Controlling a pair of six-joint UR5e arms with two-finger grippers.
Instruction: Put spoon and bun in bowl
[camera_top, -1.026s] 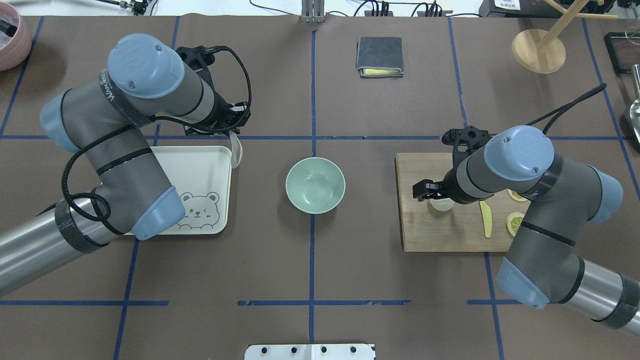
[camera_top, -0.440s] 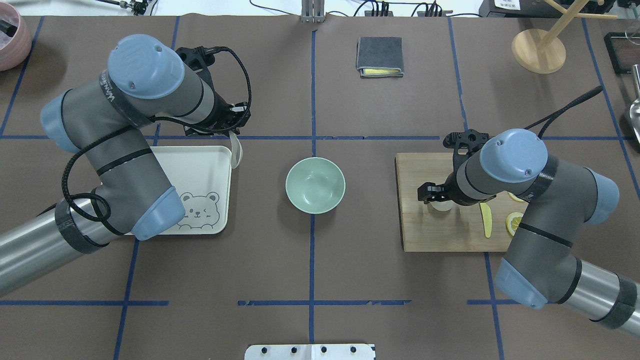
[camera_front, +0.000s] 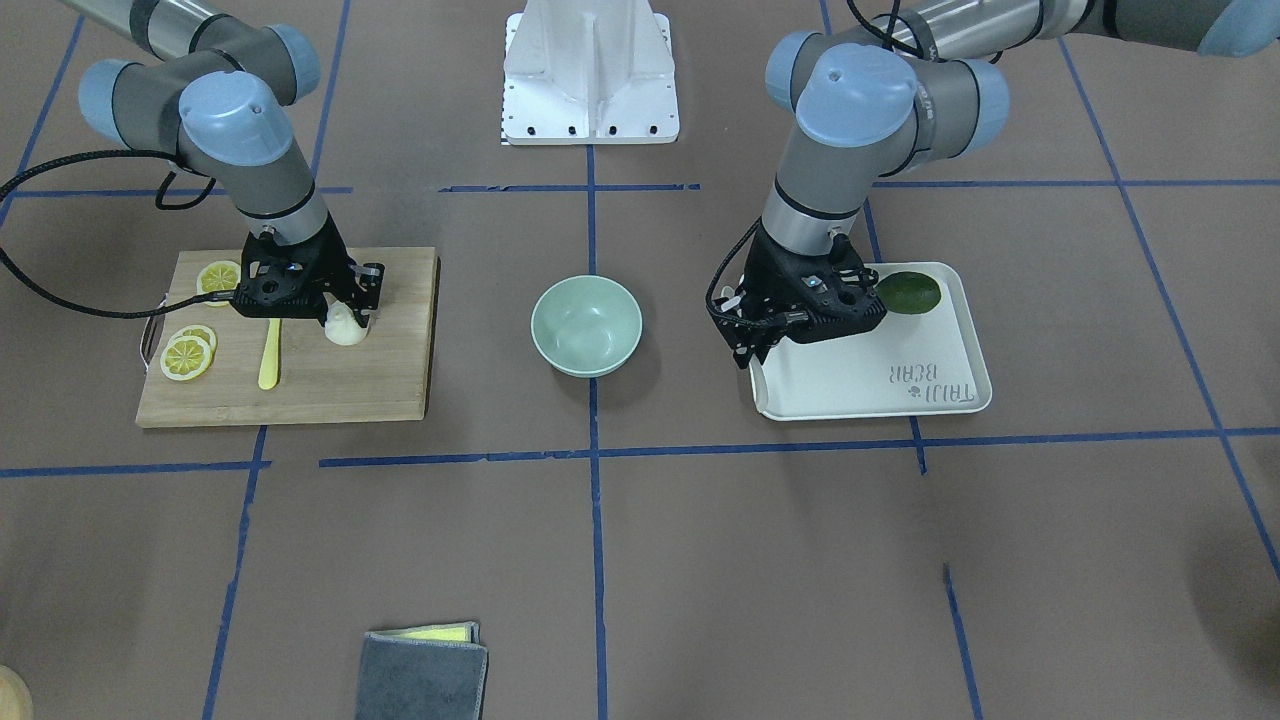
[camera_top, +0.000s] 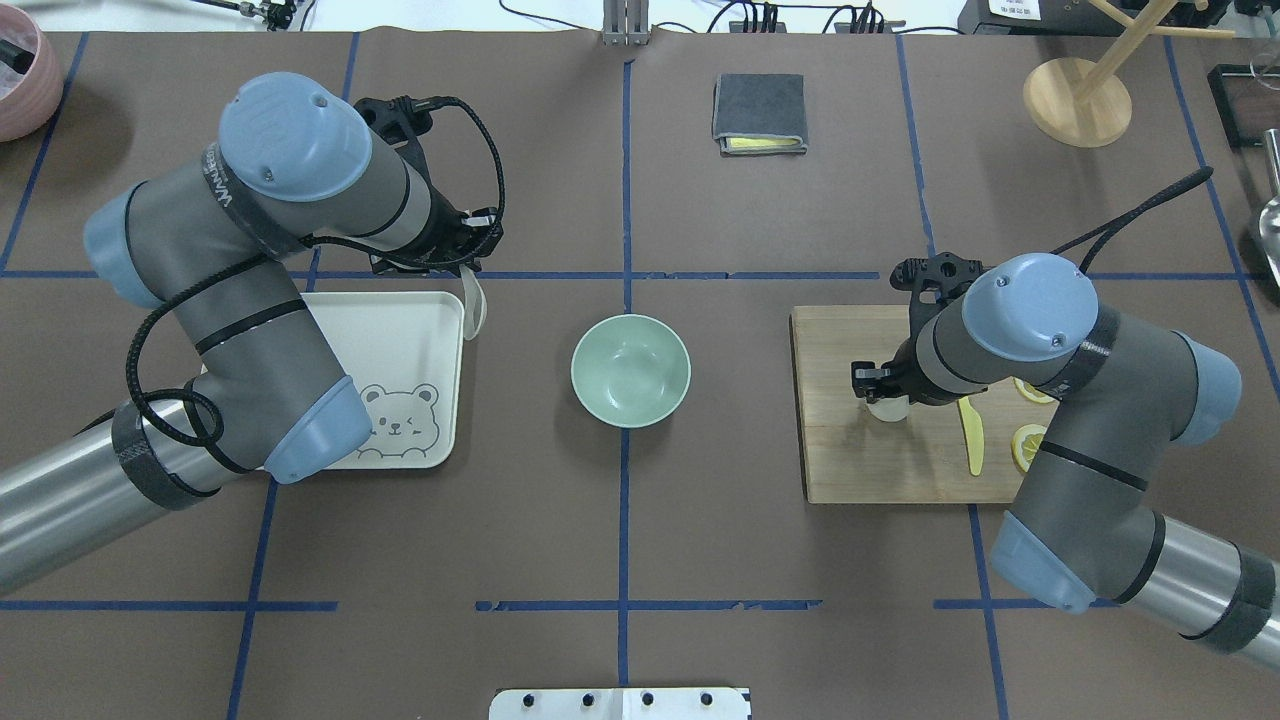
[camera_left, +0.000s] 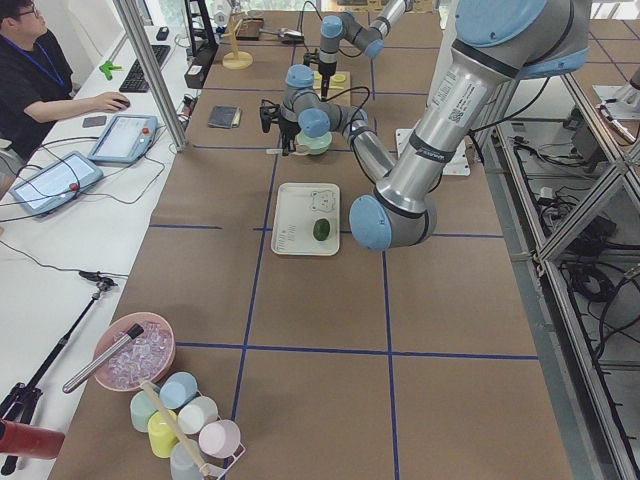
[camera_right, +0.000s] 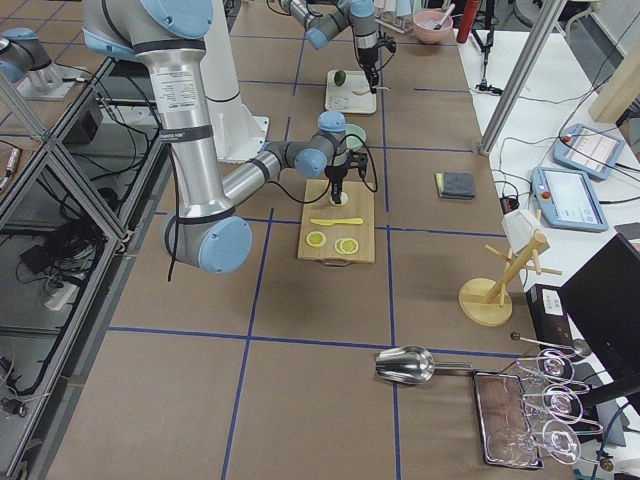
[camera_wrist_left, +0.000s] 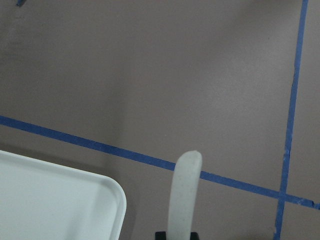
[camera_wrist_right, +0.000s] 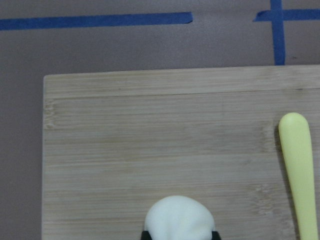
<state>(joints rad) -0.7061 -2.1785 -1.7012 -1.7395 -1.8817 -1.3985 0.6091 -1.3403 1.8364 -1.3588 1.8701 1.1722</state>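
Observation:
The mint-green bowl (camera_top: 630, 370) stands empty at the table's middle, also in the front view (camera_front: 586, 325). My left gripper (camera_top: 468, 272) is shut on the pale spoon (camera_top: 476, 305) and holds it above the tray's far right corner, left of the bowl. The spoon also shows in the left wrist view (camera_wrist_left: 185, 192). My right gripper (camera_top: 885, 398) is closing around the white bun (camera_front: 345, 328), which sits on the wooden cutting board (camera_top: 860, 460). In the right wrist view the bun (camera_wrist_right: 180, 220) lies between the two fingers.
A white bear-printed tray (camera_top: 400, 340) holds a dark green lime (camera_front: 908, 292). A yellow knife (camera_top: 970, 440) and lemon slices (camera_front: 188, 355) lie on the board beside the bun. A folded grey cloth (camera_top: 760, 112) lies at the far side.
My right gripper's fingers have drawn in from wide open and are closing around the bun. The left arm with the spoon has barely moved.

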